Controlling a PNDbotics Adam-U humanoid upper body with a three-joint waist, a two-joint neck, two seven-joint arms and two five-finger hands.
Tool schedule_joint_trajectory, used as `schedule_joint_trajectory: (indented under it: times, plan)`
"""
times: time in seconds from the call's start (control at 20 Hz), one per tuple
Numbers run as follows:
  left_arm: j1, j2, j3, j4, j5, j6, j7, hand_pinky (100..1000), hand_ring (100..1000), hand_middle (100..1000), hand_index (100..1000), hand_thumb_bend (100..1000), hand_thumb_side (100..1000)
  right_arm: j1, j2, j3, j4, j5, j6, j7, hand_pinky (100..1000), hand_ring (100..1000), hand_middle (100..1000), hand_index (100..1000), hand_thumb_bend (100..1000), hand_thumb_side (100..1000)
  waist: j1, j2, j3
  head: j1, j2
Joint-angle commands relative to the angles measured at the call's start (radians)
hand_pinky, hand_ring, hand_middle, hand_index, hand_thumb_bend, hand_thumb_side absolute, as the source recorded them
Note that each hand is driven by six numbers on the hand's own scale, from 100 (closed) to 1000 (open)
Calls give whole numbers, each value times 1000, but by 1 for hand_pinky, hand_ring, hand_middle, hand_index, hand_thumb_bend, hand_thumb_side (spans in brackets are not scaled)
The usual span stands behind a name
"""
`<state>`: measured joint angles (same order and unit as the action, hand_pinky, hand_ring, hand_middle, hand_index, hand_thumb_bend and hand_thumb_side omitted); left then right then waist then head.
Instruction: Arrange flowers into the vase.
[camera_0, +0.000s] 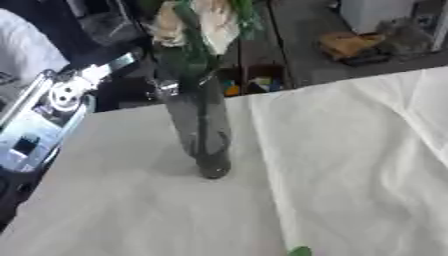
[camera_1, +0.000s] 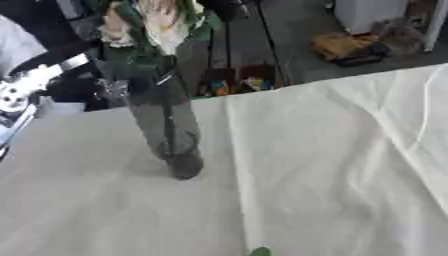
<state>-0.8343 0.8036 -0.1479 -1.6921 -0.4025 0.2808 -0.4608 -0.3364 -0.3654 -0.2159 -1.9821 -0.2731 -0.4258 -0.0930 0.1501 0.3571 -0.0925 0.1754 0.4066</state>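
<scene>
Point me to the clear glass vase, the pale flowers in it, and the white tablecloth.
clear glass vase (camera_0: 203, 135), left eye view, mid body of the glass.
pale flowers (camera_0: 214, 22), left eye view, a cream bloom.
white tablecloth (camera_1: 332, 175), right eye view, bare cloth right of the vase.

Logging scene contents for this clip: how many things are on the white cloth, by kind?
Vase: 1
Bunch of pale flowers in the vase, blooms too blurred to count: 1
Small green bit at the near edge: 1
Total: 3
</scene>
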Motion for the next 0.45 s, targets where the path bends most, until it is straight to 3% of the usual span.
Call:
schedule_joint_trajectory:
  times: [0.05, 0.25, 0.35, 0.45]
  plan:
    - [32, 64, 55, -93, 1, 7, 2, 1000, 1000, 1000, 1000, 679, 901, -6, -23, -13, -18, 11, -1, -9, 783, 852, 482, 819, 100, 988, -12, -22, 7, -9, 5]
    - [130, 62, 122, -256, 19, 25, 57, 1000, 1000, 1000, 1000, 605, 984, -10, -20, -18, -18, 12, -5, -20, 781, 850, 486, 819, 100, 992, -22, -21, 23, -17, 12]
    - [165, 42, 151, -295, 31, 6, 124, 1000, 1000, 1000, 1000, 573, 1000, -13, -19, -20, -18, 11, -8, -28, 780, 849, 489, 818, 100, 993, -30, -23, 33, -19, 16]
    - [194, 22, 180, -305, 39, -44, 235, 1000, 1000, 1000, 1000, 439, 1000, -16, -18, -21, -18, 9, -12, -35, 777, 846, 494, 817, 100, 997, -39, -27, 44, -22, 19]
